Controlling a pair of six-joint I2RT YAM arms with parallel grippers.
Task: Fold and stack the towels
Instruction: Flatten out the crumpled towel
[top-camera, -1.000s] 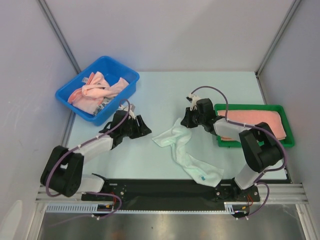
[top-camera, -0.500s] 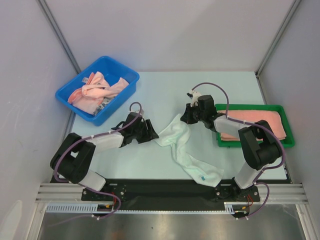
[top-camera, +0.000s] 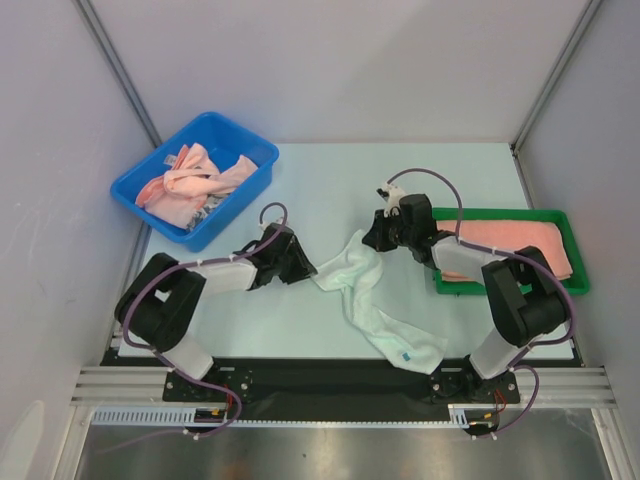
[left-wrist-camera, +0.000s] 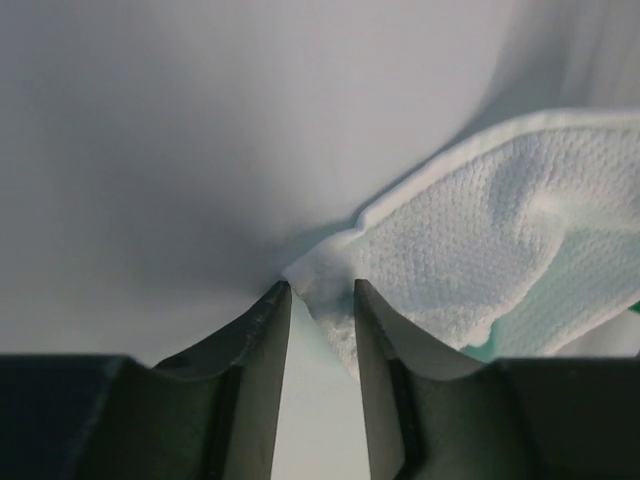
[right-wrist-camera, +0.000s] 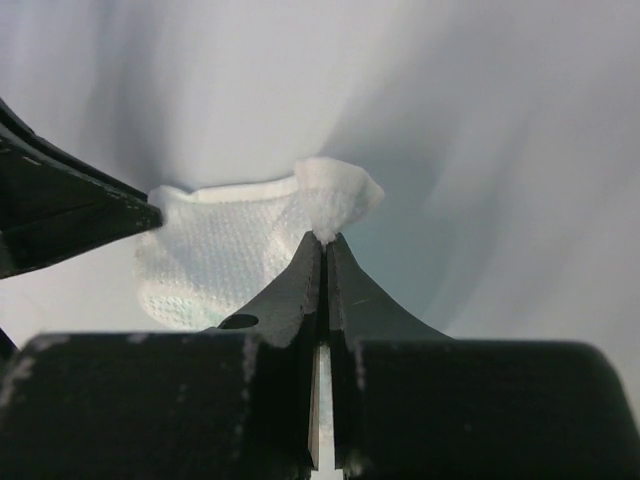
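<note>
A white towel (top-camera: 370, 300) with a pale mint edge lies crumpled in a long strip across the middle of the table. My right gripper (top-camera: 368, 240) is shut on its upper corner, which pokes up past the tips of the right gripper (right-wrist-camera: 326, 238). My left gripper (top-camera: 308, 268) sits low at the towel's left corner. In the left wrist view the white towel (left-wrist-camera: 480, 250) has that corner between the tips of the left gripper (left-wrist-camera: 320, 287), whose jaws stand apart with a gap. Salmon-pink towels (top-camera: 195, 180) are heaped in a blue bin (top-camera: 255, 150).
A green tray (top-camera: 500, 213) at the right holds a folded salmon-pink towel (top-camera: 510, 245); my right arm reaches out over its left end. The blue bin stands at the back left, just behind my left arm. Grey walls enclose the table.
My left arm has moved slightly right and down to the towel's left corner, and its jaws have narrowed. The right gripper stayed shut, keeping its corner lifted.
</note>
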